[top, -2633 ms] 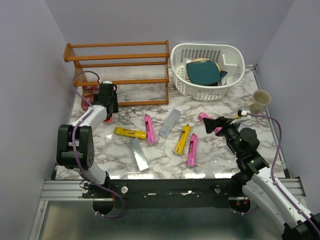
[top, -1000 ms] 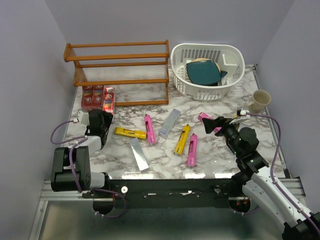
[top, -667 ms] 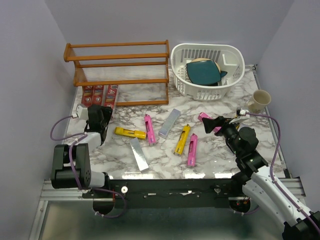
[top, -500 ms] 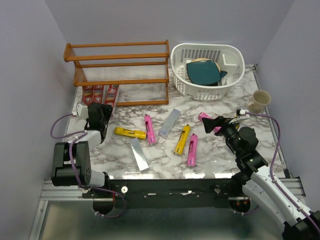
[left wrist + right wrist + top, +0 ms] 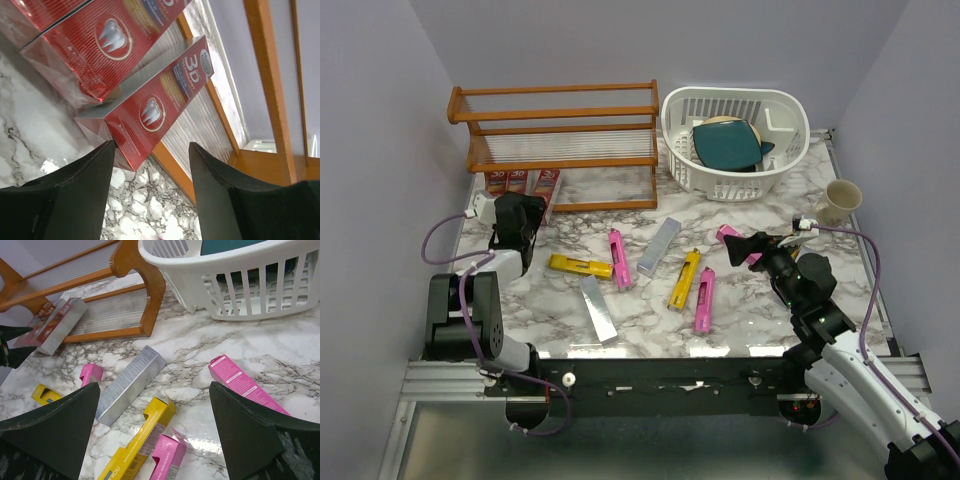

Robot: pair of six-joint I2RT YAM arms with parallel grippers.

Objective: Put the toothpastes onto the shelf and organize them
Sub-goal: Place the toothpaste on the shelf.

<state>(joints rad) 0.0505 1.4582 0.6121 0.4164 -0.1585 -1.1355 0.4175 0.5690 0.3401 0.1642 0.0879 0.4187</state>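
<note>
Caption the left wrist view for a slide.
Open left gripper faces red toothpaste cartons lying side by side at the wooden shelf's lower tier.

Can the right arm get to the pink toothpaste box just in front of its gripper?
Probably yes. The right gripper is open, and the pink toothpaste box lies flat just ahead of it with nothing on it.

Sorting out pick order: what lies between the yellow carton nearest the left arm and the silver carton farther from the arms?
One magenta-pink carton, lying flat between that yellow carton and the silver carton; the top view shows it.
</note>
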